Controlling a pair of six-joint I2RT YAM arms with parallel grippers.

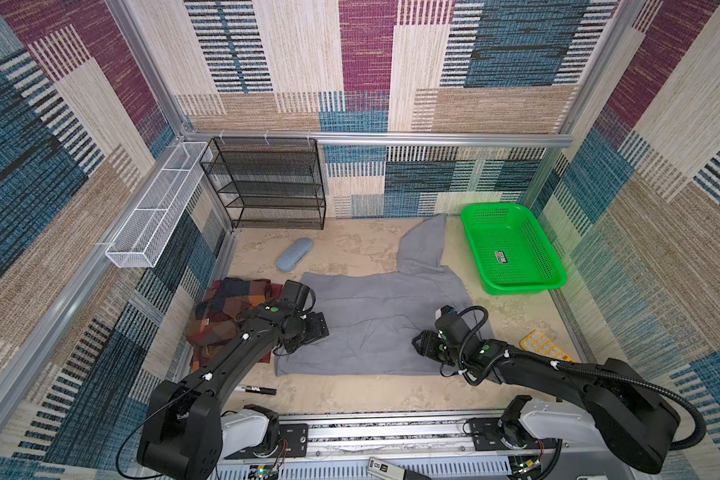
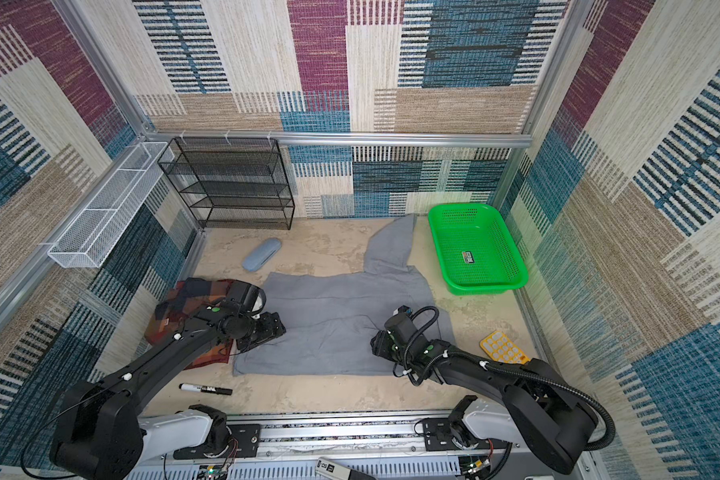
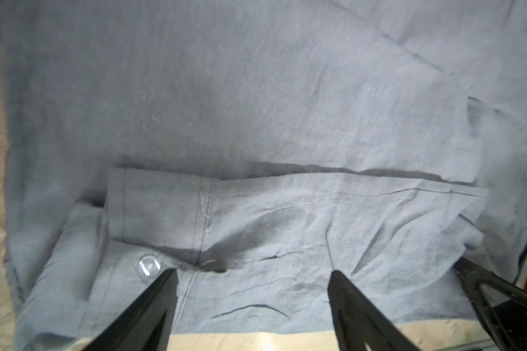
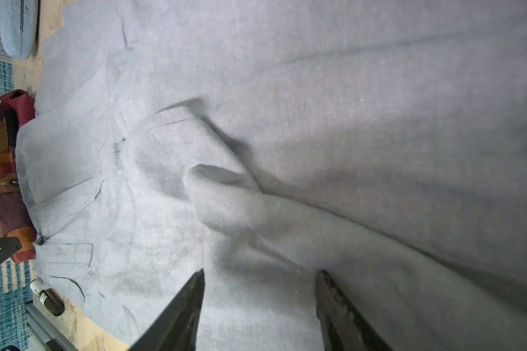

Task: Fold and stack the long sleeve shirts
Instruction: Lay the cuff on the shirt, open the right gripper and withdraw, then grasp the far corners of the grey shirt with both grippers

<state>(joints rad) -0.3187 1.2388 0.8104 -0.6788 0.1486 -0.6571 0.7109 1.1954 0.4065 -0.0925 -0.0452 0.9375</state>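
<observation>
Counter (image 1: 350, 249), sandy beige, is the biggest thing I see from my station, and the grey shirt (image 1: 371, 320) takes most of its middle in both top views. This shirt lies spread flat, with one sleeve stretched toward the back wall, just beside the green basket (image 1: 520, 289). The other sleeve is folded over the body near the front hem. In the left wrist view I see its cuff with a clear button (image 3: 148, 265).

The plaid shirt (image 1: 225, 303) lies crumpled at the left edge of the counter. It touches the left side of the grey shirt, and the left arm covers a part of it. A black mesh rack (image 1: 267, 183) stands in the back left corner.

The left fingers (image 3: 155, 307) stand wide apart over the folded sleeve, near the cuff, and hold nothing. The right fingers (image 4: 186, 307) are also apart, over the right part of the grey shirt where the cloth makes a raised wrinkle, and they grip nothing. The left tips are clear of the cloth; whether the right tips touch it, I cannot tell.

A blue-grey case (image 1: 294, 254) lies between the rack and the grey shirt, apart from both. A yellow calculator (image 1: 541, 344) lies near the right arm. A black marker (image 1: 255, 390) lies in front of the plaid shirt.
</observation>
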